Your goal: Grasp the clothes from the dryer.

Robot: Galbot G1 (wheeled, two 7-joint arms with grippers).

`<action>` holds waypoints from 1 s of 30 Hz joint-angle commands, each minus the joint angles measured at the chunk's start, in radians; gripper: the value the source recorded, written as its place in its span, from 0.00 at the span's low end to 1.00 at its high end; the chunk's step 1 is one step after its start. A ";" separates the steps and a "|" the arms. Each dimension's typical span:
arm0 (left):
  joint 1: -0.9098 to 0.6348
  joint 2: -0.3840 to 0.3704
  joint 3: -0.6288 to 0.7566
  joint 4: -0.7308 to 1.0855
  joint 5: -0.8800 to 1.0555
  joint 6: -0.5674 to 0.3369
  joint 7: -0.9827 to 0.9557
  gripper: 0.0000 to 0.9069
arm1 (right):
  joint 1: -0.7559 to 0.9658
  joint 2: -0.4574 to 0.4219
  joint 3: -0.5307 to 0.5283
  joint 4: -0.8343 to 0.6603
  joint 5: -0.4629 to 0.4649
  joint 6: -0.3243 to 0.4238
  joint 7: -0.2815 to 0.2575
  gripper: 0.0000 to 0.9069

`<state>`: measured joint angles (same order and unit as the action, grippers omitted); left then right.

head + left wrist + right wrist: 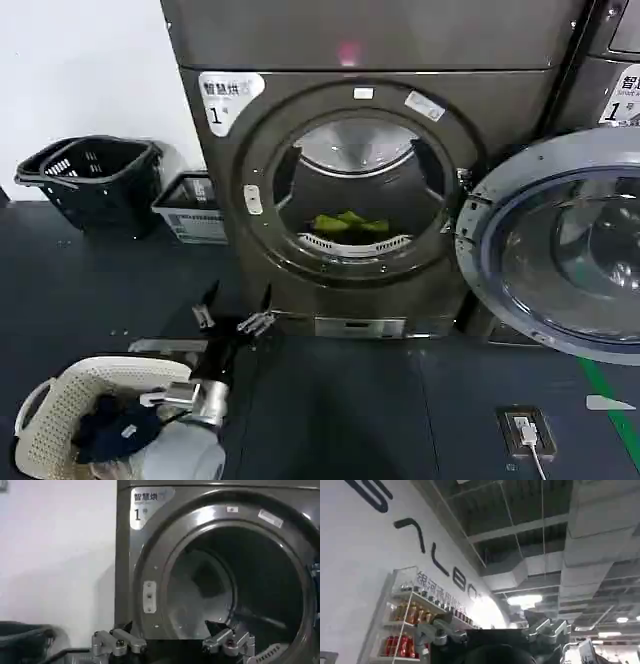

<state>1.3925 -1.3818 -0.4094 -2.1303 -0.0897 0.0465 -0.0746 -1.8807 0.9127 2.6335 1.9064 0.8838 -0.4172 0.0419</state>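
The dryer (300, 50) stands ahead with its round glass door (560, 250) swung open to the right. The clothes (350, 224), a small yellow-green bundle, lie at the bottom of the drum just behind the porthole rim. My left gripper (238, 296) hangs open and empty in front of the dryer's lower left, below the porthole and short of the opening. In the left wrist view, the left gripper (172, 634) faces the dryer (150, 555) and its dark drum. My right gripper (490, 630) is open and empty, pointing up toward a ceiling.
A white laundry basket (60, 395) holding dark garments sits on the floor at lower left, beside my left arm. A black basket (95, 175) and a grey crate (190, 205) stand left of the dryer. A floor socket (525, 432) lies at lower right.
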 commanded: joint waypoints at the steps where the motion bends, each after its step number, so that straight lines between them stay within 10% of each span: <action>1: -0.002 -0.002 0.003 -0.003 0.000 0.002 0.002 1.00 | -0.001 0.000 -0.002 0.000 0.015 0.011 0.007 1.00; 30: -0.011 0.011 -0.031 -0.022 -0.030 0.032 -0.005 1.00 | 0.003 0.008 0.013 -0.002 0.027 0.027 0.011 1.00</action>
<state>1.3814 -1.3716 -0.4378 -2.1517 -0.1168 0.0782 -0.0794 -1.8809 0.9213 2.6514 1.9013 0.9130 -0.3895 0.0520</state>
